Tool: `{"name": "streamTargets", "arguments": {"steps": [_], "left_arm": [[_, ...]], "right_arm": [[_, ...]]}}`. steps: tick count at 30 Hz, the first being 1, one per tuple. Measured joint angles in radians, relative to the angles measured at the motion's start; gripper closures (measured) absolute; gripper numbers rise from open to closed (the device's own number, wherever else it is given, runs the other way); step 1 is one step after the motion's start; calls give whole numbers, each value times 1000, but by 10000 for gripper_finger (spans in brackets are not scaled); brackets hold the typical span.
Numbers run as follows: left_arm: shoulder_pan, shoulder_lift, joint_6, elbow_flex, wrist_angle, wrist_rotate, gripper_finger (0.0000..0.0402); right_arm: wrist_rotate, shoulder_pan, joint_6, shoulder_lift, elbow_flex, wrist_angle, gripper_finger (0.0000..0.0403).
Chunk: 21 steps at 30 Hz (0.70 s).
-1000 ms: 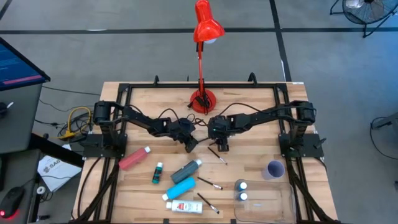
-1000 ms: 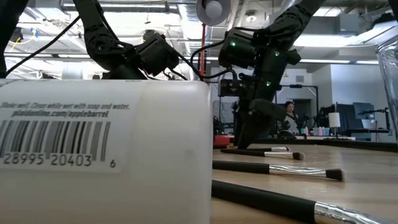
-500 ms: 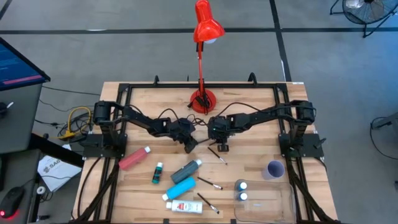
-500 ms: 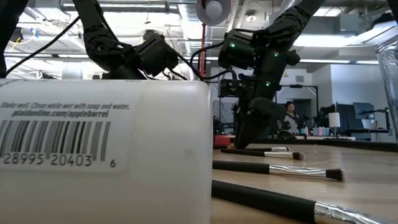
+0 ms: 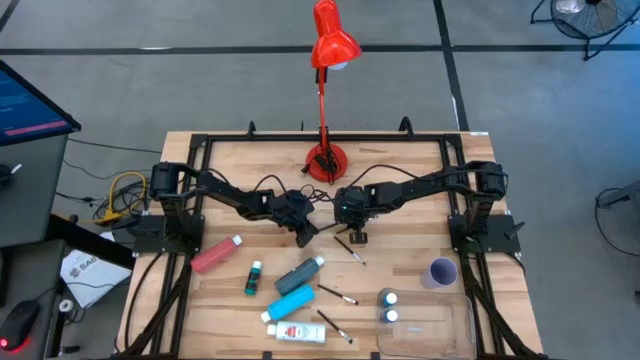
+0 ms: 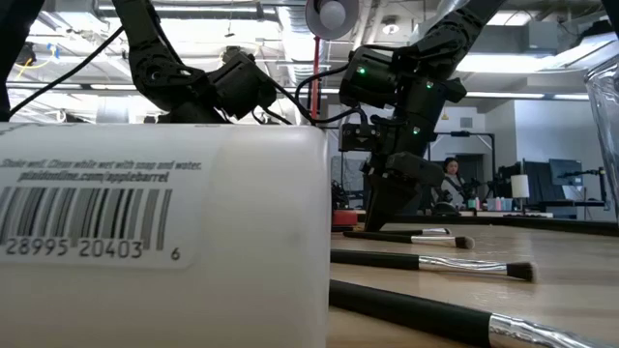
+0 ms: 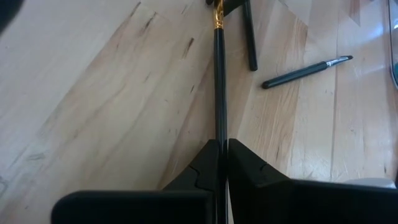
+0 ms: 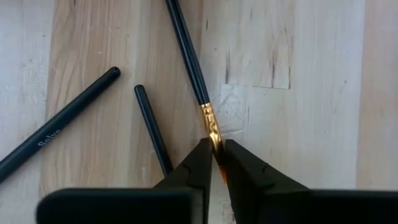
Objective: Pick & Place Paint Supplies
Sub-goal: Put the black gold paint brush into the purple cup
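Two dark arms meet near the middle of the wooden surface point(image 5: 400, 160), just in front of the base of the red desk lamp point(image 5: 326, 160), which serves here as the landmark.

Left hand point(image 7: 219, 149): fingers pressed together on the black handle of a gold-ferruled paintbrush point(image 7: 218, 81), pinching it at the handle end. Right hand point(image 8: 215, 152): fingers drawn nearly together around the gold ferrule of that same paintbrush, as the right wrist view shows; whether they bear firmly on it cannot be told. Judgement: both hands on one thin brush points to a handover, the brush being too slim to regrip single-handed with any certainty.

Remaining supplies lie farther from the lamp, toward the front edge. A pink-red tube point(image 5: 216, 254) lies well off on the left arm's side. A small teal bottle point(image 5: 254, 278), a grey-blue tube point(image 5: 300, 272), a bright blue tube point(image 5: 288, 303) and a white tube point(image 5: 295, 331) form a loose cluster, with several loose brushes point(image 5: 337, 293) among them. Two further black brush handles point(image 8: 152, 127) lie on the wood just beside the held one.

Two white-capped bottles point(image 5: 387, 306) stand in the clear plastic tray point(image 5: 440, 335), with the lilac cup point(image 5: 441, 271) just beside it on the right arm's side. Judgement: the tray appears to be the collection point, and most of the work remains.
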<state>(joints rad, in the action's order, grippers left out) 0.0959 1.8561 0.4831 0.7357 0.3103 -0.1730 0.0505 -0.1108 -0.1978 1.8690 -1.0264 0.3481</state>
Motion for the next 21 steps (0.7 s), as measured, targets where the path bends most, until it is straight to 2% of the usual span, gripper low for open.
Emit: {"name": "streamTargets", "arguments": {"steps": [5,21], "left_arm": [[0,0,0,0,2,6,401],[-1,-7,-39,-3,45,73,396]], "right_arm": [[0,0,0,0,0,8,393],[-39,-3,31,0,0,12,402]]}}
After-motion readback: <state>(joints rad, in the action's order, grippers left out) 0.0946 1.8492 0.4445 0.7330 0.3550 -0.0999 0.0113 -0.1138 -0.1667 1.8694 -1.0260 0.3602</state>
